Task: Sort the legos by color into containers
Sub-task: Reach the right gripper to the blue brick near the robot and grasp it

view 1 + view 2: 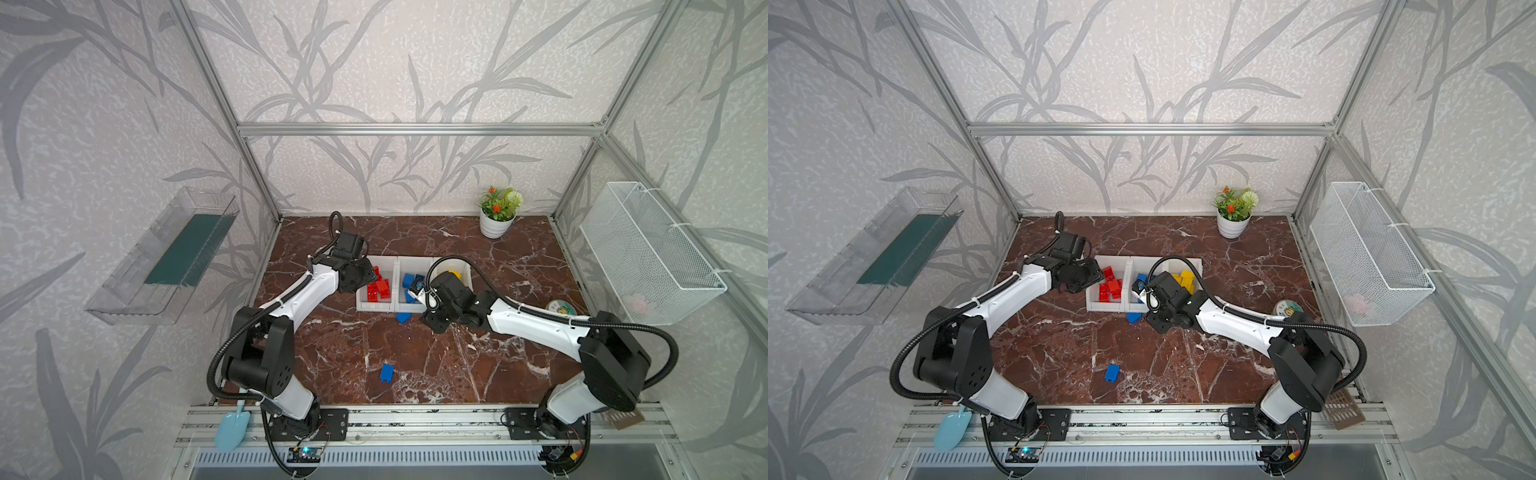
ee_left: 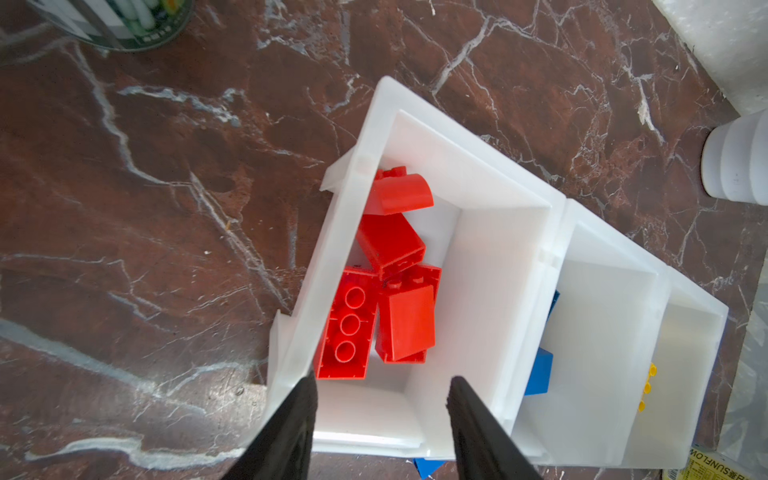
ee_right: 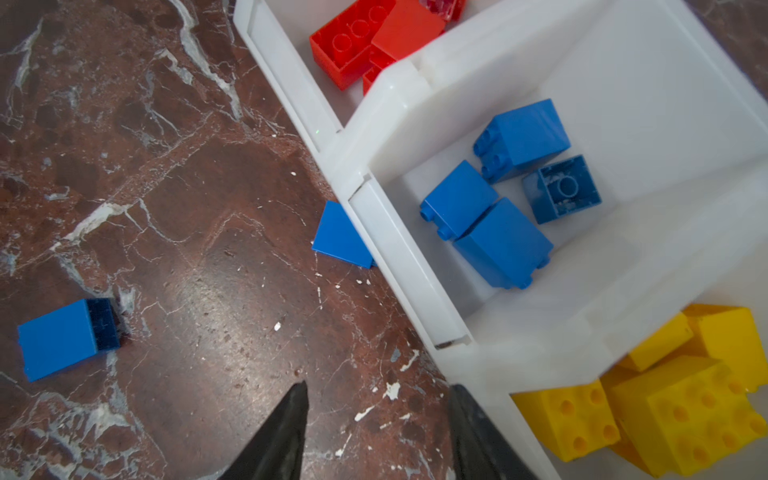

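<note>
Right wrist view: my right gripper [image 3: 378, 388] hangs part-open and empty over the brown marbled tabletop [image 3: 187, 208], just near of the three joined white plastic bins [image 3: 399, 249]. One small blue plastic brick [image 3: 343, 241] sits against the middle bin's front lip; a finger going for it could catch that lip and shove the row, I reckon. Another blue brick [image 3: 62, 336] lies loose, further near. Left gripper [image 2: 382, 382], jaws apart, holding nothing, hovers over the red bricks [image 2: 390, 282] in the left bin, one finger looking close to its wall, so there's a snag risk. That lip covers part of the tucked brick, and in a top view my right arm hides most of the right bin's yellow bricks [image 1: 455, 274].
</note>
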Motion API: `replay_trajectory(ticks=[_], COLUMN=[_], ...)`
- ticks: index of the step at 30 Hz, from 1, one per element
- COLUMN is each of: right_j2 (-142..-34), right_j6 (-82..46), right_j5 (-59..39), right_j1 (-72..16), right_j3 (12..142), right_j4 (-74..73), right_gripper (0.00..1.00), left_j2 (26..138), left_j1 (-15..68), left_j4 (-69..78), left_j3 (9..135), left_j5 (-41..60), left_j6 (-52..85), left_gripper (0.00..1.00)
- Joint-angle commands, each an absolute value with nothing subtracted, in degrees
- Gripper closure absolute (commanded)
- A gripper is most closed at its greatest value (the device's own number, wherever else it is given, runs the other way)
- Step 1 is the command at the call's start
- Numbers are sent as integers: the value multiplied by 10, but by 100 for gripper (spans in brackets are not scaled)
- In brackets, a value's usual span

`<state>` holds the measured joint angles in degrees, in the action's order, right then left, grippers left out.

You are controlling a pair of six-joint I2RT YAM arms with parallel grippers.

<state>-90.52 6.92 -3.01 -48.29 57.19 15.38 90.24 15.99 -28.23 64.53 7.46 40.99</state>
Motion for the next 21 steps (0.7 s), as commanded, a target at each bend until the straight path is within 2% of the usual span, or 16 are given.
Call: replay_trajectory(ticks=[1, 11, 21], right_j2=[-920, -953, -1024], right_j6=[76, 155, 168], right_j5=[-35, -79, -71], right_j1=[-510, -620, -695], right_j3=[597, 607, 658], right_j4=[170, 184, 199], right_gripper=[45, 44, 42], left_j2=[872, 797, 761], left_j1=[150, 123, 113], left_j4=[-273, -258, -252], left_j3=[619, 567, 534], left_j5=[45, 11, 11], left_j6=[406, 403, 410], left_gripper=[46, 46, 45])
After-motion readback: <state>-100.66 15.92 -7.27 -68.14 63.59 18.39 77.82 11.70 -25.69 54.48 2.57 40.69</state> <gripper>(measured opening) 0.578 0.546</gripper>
